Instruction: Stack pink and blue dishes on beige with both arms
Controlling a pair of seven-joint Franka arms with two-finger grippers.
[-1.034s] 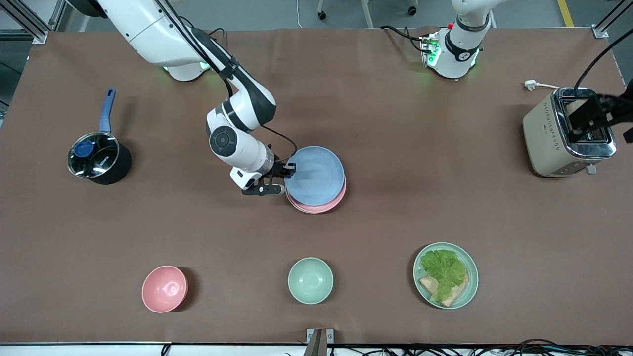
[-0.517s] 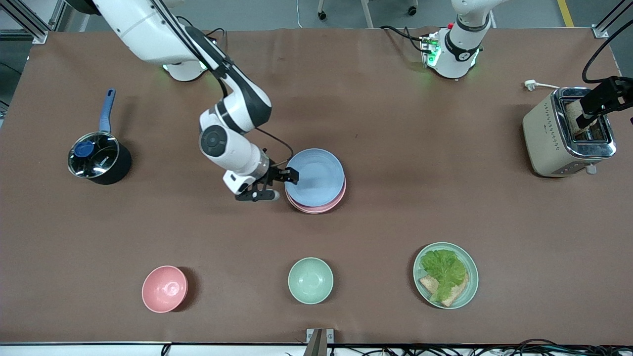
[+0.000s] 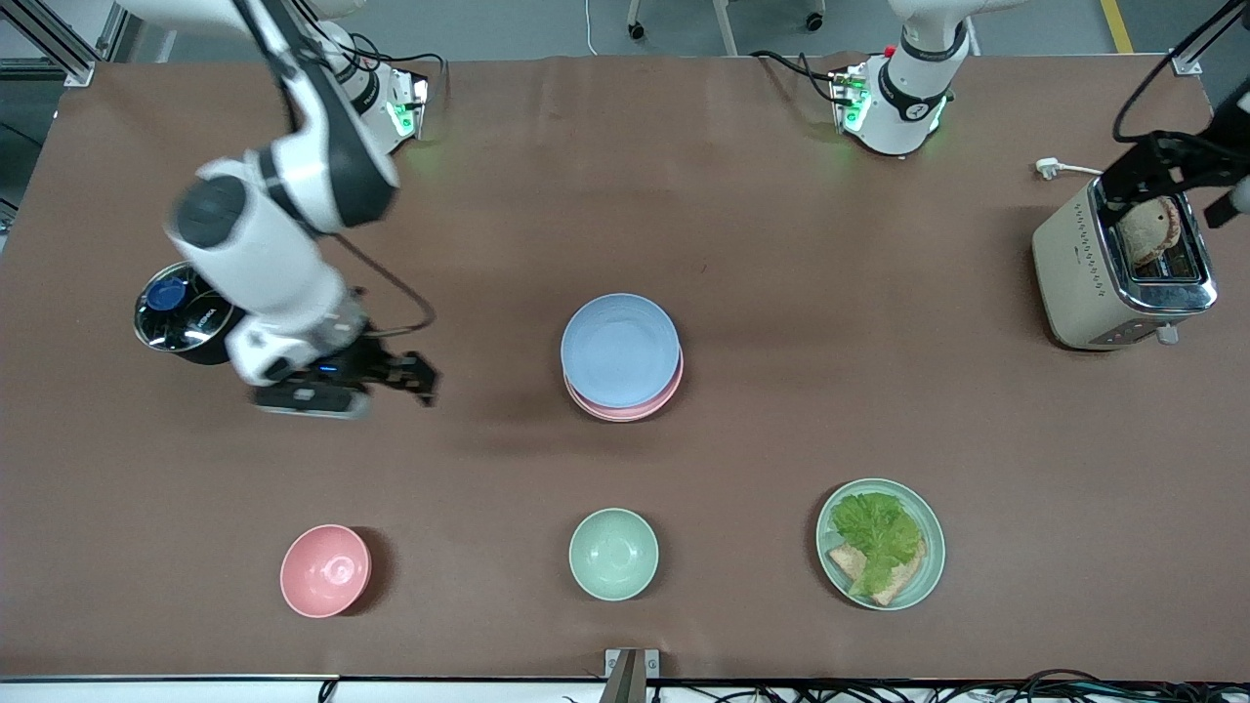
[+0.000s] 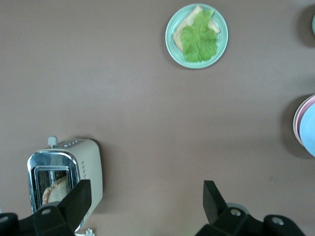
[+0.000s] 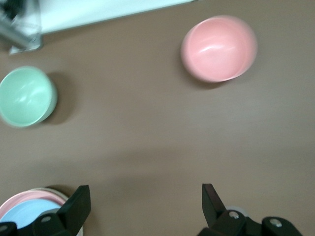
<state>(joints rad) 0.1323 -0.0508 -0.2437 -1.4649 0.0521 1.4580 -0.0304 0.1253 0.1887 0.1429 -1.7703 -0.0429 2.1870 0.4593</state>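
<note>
The pale blue plate (image 3: 620, 348) lies on the pink plate (image 3: 633, 407), stacked at the table's middle. Only a cream sliver under the pink rim in the right wrist view hints at the beige plate; the front view hides it. The right wrist view also catches the blue plate (image 5: 23, 212) and pink plate (image 5: 17, 201) at its edge. My right gripper (image 3: 422, 379) (image 5: 145, 201) is open and empty, up over bare table between the pot and the stack. Open and empty too, my left gripper (image 3: 1167, 178) (image 4: 146, 196) hangs over the toaster, well away from the stack (image 4: 305, 125).
A toaster (image 3: 1084, 264) with a bread slice stands at the left arm's end. A black pot (image 3: 186, 317) sits at the right arm's end, partly covered by the arm. Nearer the camera are a pink bowl (image 3: 325, 570), mint-green bowl (image 3: 613, 553) and lettuce plate (image 3: 880, 543).
My right gripper has left the stack's rim, risen and swung toward the pot, open. The blue plate stays on the pink one. The left gripper has shifted a little above the toaster.
</note>
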